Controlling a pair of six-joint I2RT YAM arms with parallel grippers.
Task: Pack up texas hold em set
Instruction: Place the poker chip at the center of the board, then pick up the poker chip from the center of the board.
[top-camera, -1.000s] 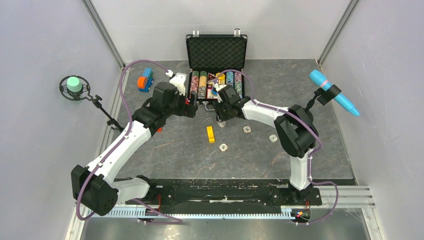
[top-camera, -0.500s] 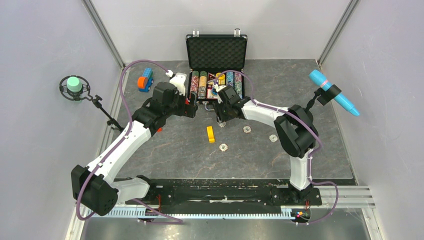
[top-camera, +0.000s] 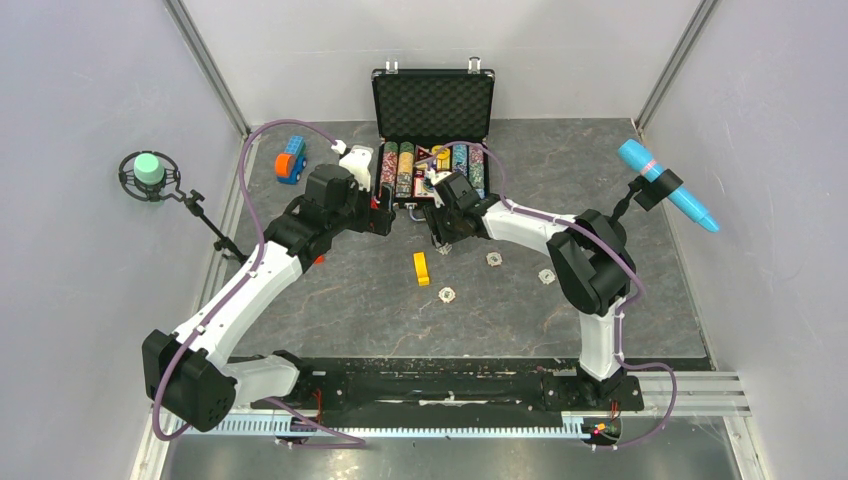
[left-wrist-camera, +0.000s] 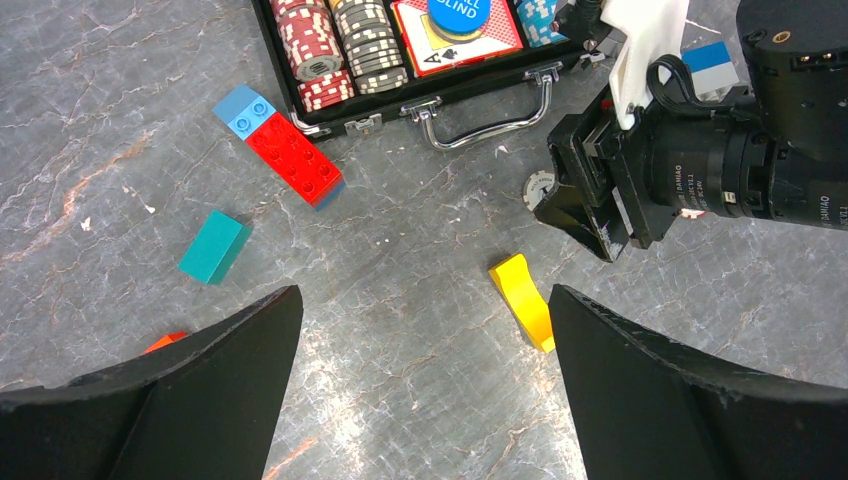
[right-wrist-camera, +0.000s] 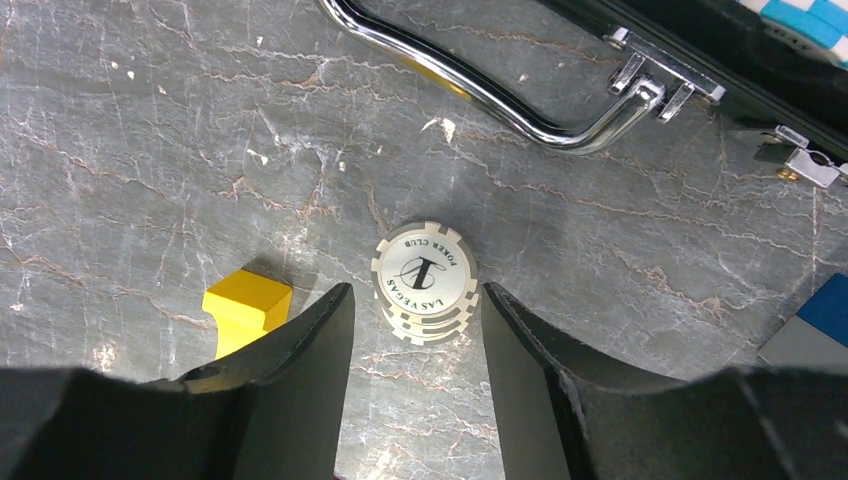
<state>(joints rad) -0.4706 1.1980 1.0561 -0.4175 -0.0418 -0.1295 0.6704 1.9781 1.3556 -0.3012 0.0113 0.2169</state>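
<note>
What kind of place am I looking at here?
Probably a robot test booth: plain grey walls box in a dark table, two white arms are bolted at its near edge, and a poker case sits open.

White arm links, black joints, purple cables, black wedge-shaped jaws

chip stack before case handle, block left of stack
</note>
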